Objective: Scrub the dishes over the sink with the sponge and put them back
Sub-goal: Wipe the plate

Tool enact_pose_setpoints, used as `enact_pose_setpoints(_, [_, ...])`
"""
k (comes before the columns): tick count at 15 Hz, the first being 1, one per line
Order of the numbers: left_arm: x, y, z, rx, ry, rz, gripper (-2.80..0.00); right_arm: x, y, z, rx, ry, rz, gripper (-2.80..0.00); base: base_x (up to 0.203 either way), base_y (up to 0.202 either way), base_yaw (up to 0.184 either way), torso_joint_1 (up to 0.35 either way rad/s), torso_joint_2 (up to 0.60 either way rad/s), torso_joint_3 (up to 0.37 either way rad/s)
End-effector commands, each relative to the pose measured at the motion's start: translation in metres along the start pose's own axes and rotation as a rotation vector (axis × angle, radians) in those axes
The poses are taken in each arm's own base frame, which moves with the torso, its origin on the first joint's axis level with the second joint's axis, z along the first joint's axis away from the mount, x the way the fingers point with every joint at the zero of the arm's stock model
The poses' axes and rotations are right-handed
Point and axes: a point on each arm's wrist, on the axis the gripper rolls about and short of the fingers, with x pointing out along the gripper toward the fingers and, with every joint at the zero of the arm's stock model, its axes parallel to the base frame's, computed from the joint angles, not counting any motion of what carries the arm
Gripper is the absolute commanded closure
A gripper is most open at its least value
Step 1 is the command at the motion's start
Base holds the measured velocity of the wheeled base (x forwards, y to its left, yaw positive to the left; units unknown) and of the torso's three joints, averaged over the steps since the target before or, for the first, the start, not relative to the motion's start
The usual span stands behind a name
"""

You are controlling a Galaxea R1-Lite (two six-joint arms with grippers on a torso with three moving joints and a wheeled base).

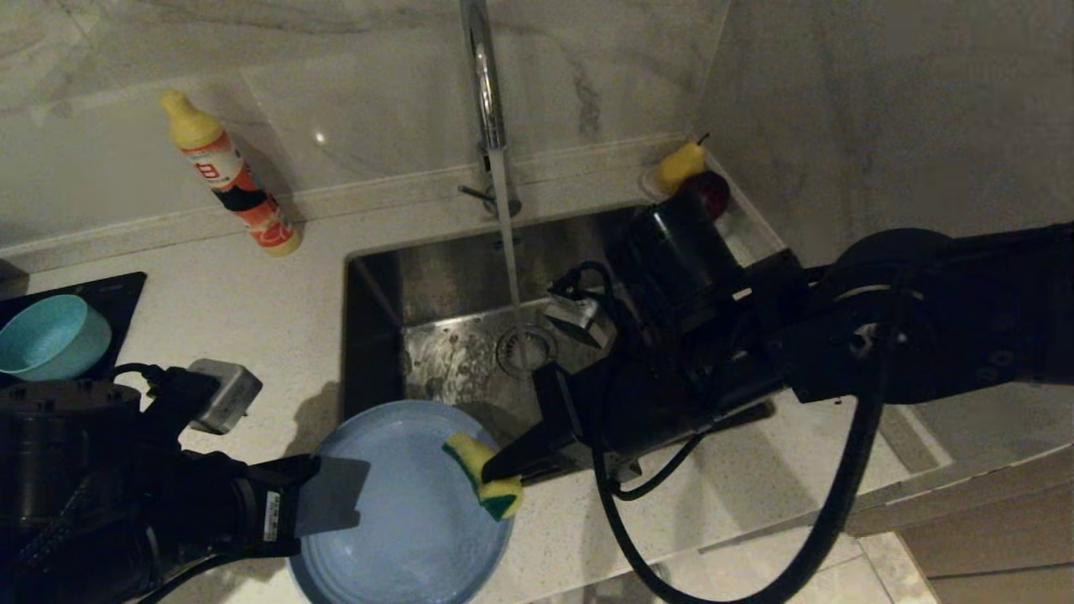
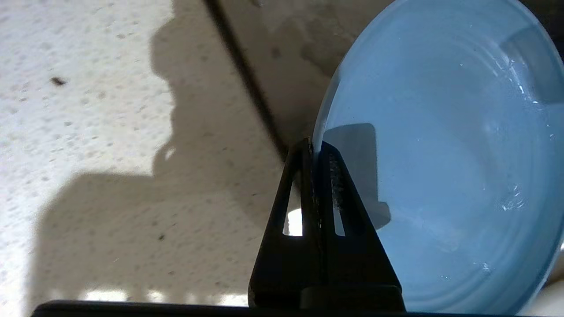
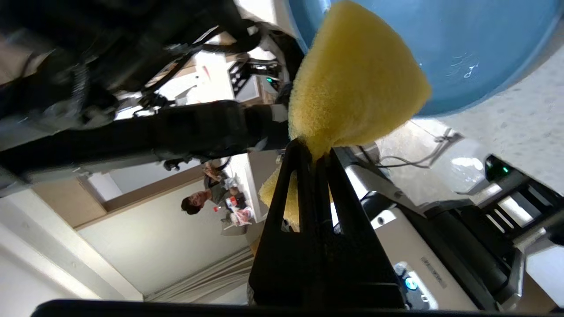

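Note:
The periwinkle-blue plate (image 1: pixel 403 512) hangs over the sink's front left corner and the counter's front edge, wet inside. My left gripper (image 1: pixel 357 495) is shut on its left rim; the left wrist view shows the rim (image 2: pixel 440 154) pinched between the fingertips of that gripper (image 2: pixel 315 147). My right gripper (image 1: pixel 497 470) is shut on the yellow sponge (image 1: pixel 491 482), green layer down, pressed at the plate's right rim. The right wrist view shows the sponge (image 3: pixel 352 83) bulging from that gripper (image 3: pixel 315 154) against the plate (image 3: pixel 462 44). A teal bowl (image 1: pixel 50 335) sits far left.
Water runs from the chrome faucet (image 1: pixel 485 92) into the steel sink (image 1: pixel 436 277) onto the drain (image 1: pixel 524 348). A detergent bottle (image 1: pixel 231 180) stands on the counter at back left. A pear (image 1: pixel 680 164) and a red fruit (image 1: pixel 711 191) sit at the sink's back right corner.

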Motion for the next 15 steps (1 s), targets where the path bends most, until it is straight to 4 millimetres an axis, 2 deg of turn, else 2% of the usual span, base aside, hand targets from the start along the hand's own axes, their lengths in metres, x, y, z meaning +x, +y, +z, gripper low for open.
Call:
enact_pose_setpoints(1, [0.002,-0.005,0.001,0.004,-0.013,-0.021,0.00,0.014,-0.010,0.002,0.025,0.012,-0.036,0.00,0.000,0.000,0.000,0.000,0.00,0.000])
enact_pose_setpoints(5, [0.013,-0.010,-0.001,0.014,0.004,-0.037,0.00,0.033,-0.020,-0.003,0.052,0.060,-0.069,0.00,0.000,0.000,0.000,0.000,0.00,0.000])
enact_pose_setpoints(12, [0.029,-0.018,-0.004,0.043,0.042,-0.044,0.00,0.062,-0.046,0.010,0.084,0.044,-0.147,0.00,0.000,0.000,0.000,0.000,0.00,0.000])
enact_pose_setpoints(15, [0.033,-0.023,-0.005,0.055,0.036,-0.039,0.00,0.066,-0.052,0.017,0.110,0.023,-0.163,0.00,0.000,0.000,0.000,0.000,0.00,0.000])
